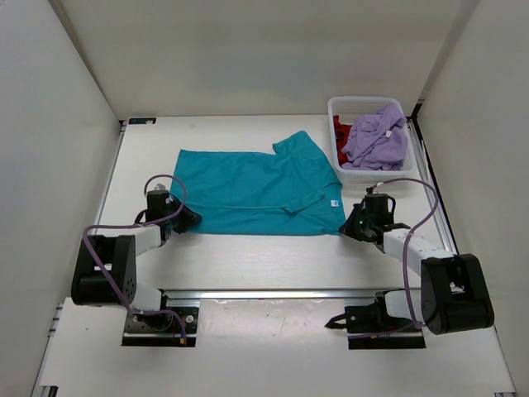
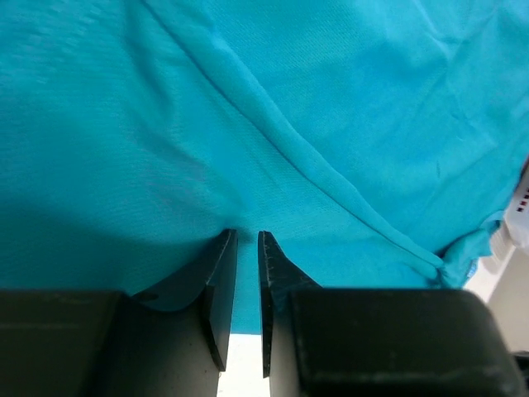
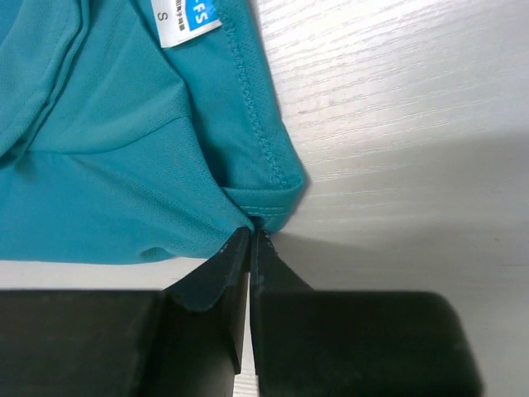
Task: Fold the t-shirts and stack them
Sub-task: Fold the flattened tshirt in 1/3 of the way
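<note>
Nearest, on the right: right end effector (image 3: 250,233) closed to a hairline, pinching what looks like only the very corner of the teal shirt (image 1: 256,186), just past the stitched hem and not far from the white size label (image 3: 188,18). So thin a bite, so easy to lose. Likely to slip free on the first lift or pull, dropping that corner back onto the table (image 1: 248,256) and leaving the fold lopsided.

On the left: left end effector (image 2: 246,236) set narrow, a slit between the jaws, tips at the near edge of the same shirt. Cannot tell whether gripping cloth or merely resting at the edge. If resting, a lift from one side only, dragging and twisting the shirt instead of folding it. If gripping, possibly just one layer, with the lower layer left lying.

Further out: teal shirt spread flat across the middle of the table, one sleeve jutting toward the far right, a long crease across the body. Risk of folding that crease in, or of bunching the cloth through an uneven pull.

Farthest: white basket (image 1: 364,175) at the far right corner, holding the lavender shirt (image 1: 378,136) beside and partly over the dark red shirt (image 1: 340,132), neither folded yet. Close to the teal sleeve, so apt to be snagged or nudged by a wide swing of cloth or of the right arm.
</note>
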Robot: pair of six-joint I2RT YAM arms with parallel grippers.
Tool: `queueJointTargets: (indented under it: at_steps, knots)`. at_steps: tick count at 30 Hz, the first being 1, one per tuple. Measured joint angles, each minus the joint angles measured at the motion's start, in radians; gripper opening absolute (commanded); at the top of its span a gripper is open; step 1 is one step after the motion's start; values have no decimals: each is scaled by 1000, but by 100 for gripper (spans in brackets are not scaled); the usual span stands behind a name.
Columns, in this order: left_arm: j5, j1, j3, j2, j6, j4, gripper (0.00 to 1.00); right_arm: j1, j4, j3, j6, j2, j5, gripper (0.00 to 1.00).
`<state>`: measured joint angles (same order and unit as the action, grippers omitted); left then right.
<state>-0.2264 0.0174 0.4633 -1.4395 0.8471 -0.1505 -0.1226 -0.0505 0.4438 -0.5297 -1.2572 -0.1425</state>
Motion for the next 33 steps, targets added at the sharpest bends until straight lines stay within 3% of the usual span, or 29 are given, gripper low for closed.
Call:
queueJointTargets:
  at_steps: [6,14,15,17,19,20,21,26,33]
  knots:
    - [32,-2,-50,84,-18,40,34,9,-25,-8,-2,41,18,0]
    - [36,14,-93,218,-35,102,41,47,-92,-69,-19,188,27,45]
    - [39,28,-88,230,-38,111,42,37,-108,-58,-17,196,37,47]
    - [56,69,-75,248,-45,124,41,-4,-143,-22,-10,214,60,44]
    - [82,135,-54,256,-53,128,39,-60,-148,18,2,220,73,22]
    - [92,177,-40,254,-58,128,37,-83,-140,34,3,217,71,6]
    - [101,222,-26,246,-62,125,35,-115,-122,51,3,204,64,0]
    - [109,366,14,153,-73,84,33,-242,-41,111,8,48,37,0]
    - [106,433,14,77,-71,53,33,-315,9,226,14,-177,5,1]
